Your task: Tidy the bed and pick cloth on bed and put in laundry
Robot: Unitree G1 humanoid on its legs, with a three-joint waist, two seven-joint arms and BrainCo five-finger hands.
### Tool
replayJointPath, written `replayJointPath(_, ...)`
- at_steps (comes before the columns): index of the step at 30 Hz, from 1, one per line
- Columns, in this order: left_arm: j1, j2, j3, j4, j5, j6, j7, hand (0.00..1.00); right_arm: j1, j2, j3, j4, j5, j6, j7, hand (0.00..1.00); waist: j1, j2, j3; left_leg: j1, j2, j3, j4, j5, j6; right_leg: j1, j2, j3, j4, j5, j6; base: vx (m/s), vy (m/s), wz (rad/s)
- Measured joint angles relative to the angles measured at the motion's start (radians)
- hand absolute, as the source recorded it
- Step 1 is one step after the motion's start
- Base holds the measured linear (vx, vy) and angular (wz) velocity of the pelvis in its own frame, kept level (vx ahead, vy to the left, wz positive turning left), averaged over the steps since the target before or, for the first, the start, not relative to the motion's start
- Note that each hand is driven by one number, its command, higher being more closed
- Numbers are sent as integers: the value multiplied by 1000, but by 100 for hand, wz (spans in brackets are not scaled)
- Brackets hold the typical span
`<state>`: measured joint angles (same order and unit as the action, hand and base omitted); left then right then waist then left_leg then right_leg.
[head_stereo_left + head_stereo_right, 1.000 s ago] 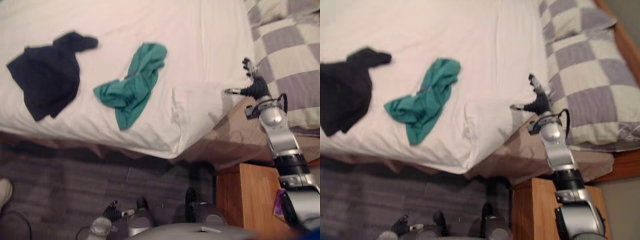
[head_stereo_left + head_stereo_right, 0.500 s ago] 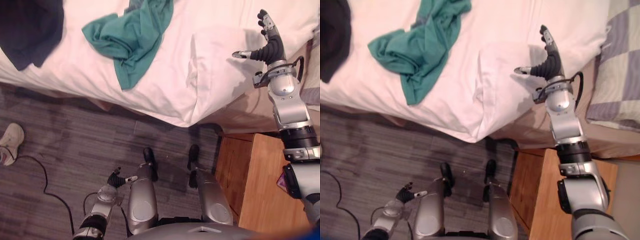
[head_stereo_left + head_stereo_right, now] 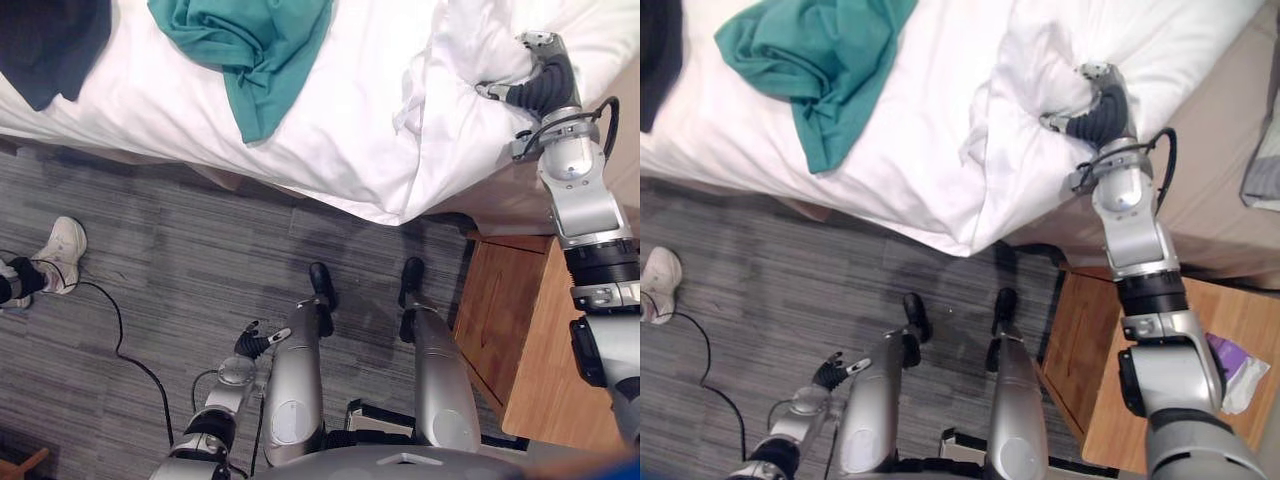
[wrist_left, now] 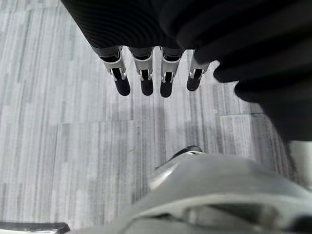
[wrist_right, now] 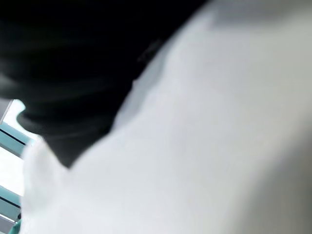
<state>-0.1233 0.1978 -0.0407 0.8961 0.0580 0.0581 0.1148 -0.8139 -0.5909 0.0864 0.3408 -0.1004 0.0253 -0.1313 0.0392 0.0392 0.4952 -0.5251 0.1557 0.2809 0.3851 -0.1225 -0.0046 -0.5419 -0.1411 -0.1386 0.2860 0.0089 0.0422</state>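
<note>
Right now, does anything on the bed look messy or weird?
Yes. The white duvet is bunched up at its corner where the right hand meets it. A teal cloth lies crumpled near its edge, with a dark cloth beside that.

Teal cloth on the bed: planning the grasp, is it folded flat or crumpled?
Crumpled. The teal cloth lies bunched in irregular folds on the white duvet, one end trailing toward its edge.

Right hand (image 3: 1095, 100) pinching bunched white duvet (image 3: 940, 150) near its corner; green cloth (image 3: 805, 55) lying apart, to the left.
</note>
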Motion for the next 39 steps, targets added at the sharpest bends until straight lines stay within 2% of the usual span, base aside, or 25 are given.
replayJointPath(4,1,-3,0,2,4,3,2,0,121,66,-60,10,109,-37,-64,100,-3,-9,-12,72,0,5,-21,-1,-2,83,10,1,-40,2,3,99,-11,0)
replayJointPath(6,8,4,1,2,13,21,2,0,199,112,-94,8,155,-64,-96,100,-4,-32,-32,103,0,13,-32,-5,-8,113,18,14,-65,6,7,82,6,-12)
replayJointPath(8,30,25,3,-1,33,49,5,0,309,179,-144,-3,201,-95,-124,100,-22,-69,-53,143,7,22,-34,-19,-14,159,27,23,-94,11,9,71,5,-20)
replayJointPath(9,36,30,3,-2,34,58,7,0,341,196,-160,-8,216,-102,-128,100,-24,-78,-58,158,12,32,-34,-25,-16,172,30,28,-100,12,10,98,19,-33)
replayJointPath(10,48,36,5,-5,34,73,10,0,401,222,-188,-8,235,-114,-134,0,-24,-95,-68,186,16,49,-32,-36,-17,192,35,45,-105,13,10,73,22,-36)
replayJointPath(13,77,45,6,-10,40,99,14,0,531,266,-245,6,276,-141,-141,0,-39,-114,-81,251,23,75,-30,-58,-24,245,43,71,-117,12,12,57,31,-36)
replayJointPath(15,85,45,12,-9,52,121,12,0,595,292,-273,33,318,-187,-139,0,-53,-121,-102,281,34,95,-29,-70,-28,272,48,82,-133,13,15,36,4,-23)
replayJointPath(17,109,43,20,-10,52,132,-5,0,655,342,-291,78,383,-215,-138,0,-54,-128,-139,305,38,112,-31,-78,-35,288,57,98,-142,13,16,62,3,-25)
replayJointPath(18,121,38,27,-9,53,134,-13,0,683,376,-315,98,422,-237,-137,0,-56,-126,-148,332,40,121,-37,-83,-39,313,60,100,-149,11,19,78,7,-17)
replayJointPath(20,148,29,48,-9,55,134,-31,0,726,412,-343,129,460,-251,-137,0,-65,-124,-173,363,41,131,-49,-89,-42,333,63,111,-151,4,25,73,3,-16)
replayJointPath(24,201,14,63,-4,56,135,-54,0,853,476,-426,213,498,-250,-174,0,-86,-116,-226,426,38,178,-89,-91,-46,360,63,148,-166,1,27,68,4,-28)
replayJointPath(26,223,1,84,3,73,134,-80,0,939,485,-481,272,493,-245,-240,0,-103,-102,-243,475,35,207,-116,-96,-52,386,64,165,-173,0,28,47,15,-37)
replayJointPath(30,238,-19,133,34,93,133,-121,0,1035,498,-616,322,519,-239,-330,0,-113,-87,-282,528,34,237,-148,-99,-58,418,69,188,-185,-4,29,35,9,-26)
replayJointPath(31,257,-28,149,33,96,132,-141,0,1061,498,-666,319,522,-244,-350,100,-119,-85,-302,549,31,247,-168,-96,-62,429,69,191,-185,-9,30,46,-6,-10)
replayJointPath(33,279,-32,160,35,115,133,-158,0,1065,497,-695,286,519,-248,-356,100,-130,-87,-316,570,27,253,-183,-94,-65,440,70,195,-185,-13,30,31,-4,-9)
replayJointPath(35,306,-31,160,34,120,134,-162,0,1066,494,-710,167,495,-254,-336,100,-134,-88,-335,592,15,260,-212,-87,-70,447,68,205,-185,-16,30,14,5,-7)
replayJointPath(37,313,-28,157,34,120,138,-172,0,1056,484,-705,46,450,-261,-271,100,-133,-89,-353,596,7,259,-232,-77,-67,446,65,207,-189,-16,31,13,1,2)
replayJointPath(39,314,-24,143,34,117,156,-178,0,1024,439,-676,-71,430,-261,-153,100,-132,-95,-365,601,0,257,-246,-69,-64,448,62,207,-193,-15,31,32,-3,5)
